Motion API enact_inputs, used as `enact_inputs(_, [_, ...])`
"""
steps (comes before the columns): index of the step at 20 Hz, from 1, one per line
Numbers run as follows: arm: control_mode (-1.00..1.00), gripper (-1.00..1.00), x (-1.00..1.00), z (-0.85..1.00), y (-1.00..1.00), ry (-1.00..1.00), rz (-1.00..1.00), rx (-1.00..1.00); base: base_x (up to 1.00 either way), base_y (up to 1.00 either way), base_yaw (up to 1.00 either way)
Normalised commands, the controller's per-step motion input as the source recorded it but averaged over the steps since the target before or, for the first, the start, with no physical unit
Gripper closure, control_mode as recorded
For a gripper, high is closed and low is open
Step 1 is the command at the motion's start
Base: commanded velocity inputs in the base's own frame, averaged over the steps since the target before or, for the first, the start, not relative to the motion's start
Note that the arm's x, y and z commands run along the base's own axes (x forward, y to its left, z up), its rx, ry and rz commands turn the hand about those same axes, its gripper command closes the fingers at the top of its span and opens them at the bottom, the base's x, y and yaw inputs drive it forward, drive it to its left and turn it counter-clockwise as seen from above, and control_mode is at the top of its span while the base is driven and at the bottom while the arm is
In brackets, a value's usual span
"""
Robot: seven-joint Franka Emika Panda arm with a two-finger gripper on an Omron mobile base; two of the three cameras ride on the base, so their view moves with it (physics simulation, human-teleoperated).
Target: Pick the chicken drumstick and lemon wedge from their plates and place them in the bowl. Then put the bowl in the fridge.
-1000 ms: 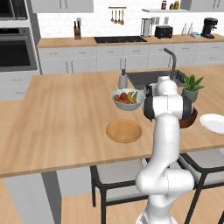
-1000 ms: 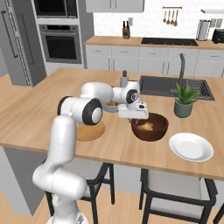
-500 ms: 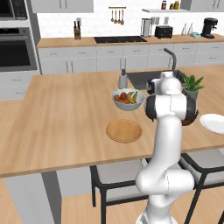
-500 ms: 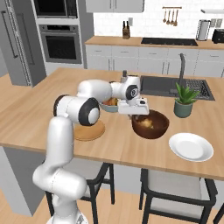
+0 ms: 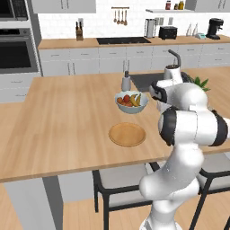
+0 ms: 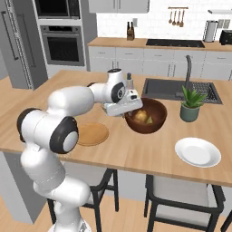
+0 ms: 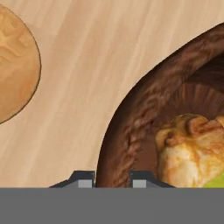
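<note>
The dark-brown wooden bowl [image 6: 146, 116] hangs just above the island counter, tilted a little. My gripper [image 6: 126, 108] is shut on its near-left rim. In the hand view that rim [image 7: 131, 131] runs between the two fingertips of the gripper [image 7: 113, 179]. Inside the bowl lie the golden chicken drumstick [image 7: 192, 148] [image 6: 140, 117] and a sliver of the yellow-green lemon wedge [image 7: 216, 181]. The light-wood plate [image 6: 92, 134] [image 5: 127, 134] [image 7: 13, 61] lies bare to the bowl's left, and the white plate [image 6: 197, 152] lies bare to its right. The grey fridge [image 6: 13, 41] stands at the far left, door closed.
A pale fruit bowl [image 5: 131, 101] and a soap bottle [image 5: 126, 82] stand behind the wood plate. A potted plant [image 6: 190, 104], the sink [image 6: 167, 88] and its faucet [image 6: 188, 72] sit behind the wooden bowl. Stools stand under the island's near edge.
The fingers finished closing on the bowl's rim. The bowl has risen off the counter and shifted left toward the wood plate along with the hand.
</note>
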Motion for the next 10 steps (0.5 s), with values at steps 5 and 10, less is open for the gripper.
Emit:
enact_inputs(5, [-1.00,1.00,-0.79,0.67,0.59,0.05,0.61,-0.07,0.00,0.00,0.00])
enact_inputs(10, [-1.00,1.00,-0.40,0.43,0.72,0.17,0.70,0.00,0.00,0.00,0.00])
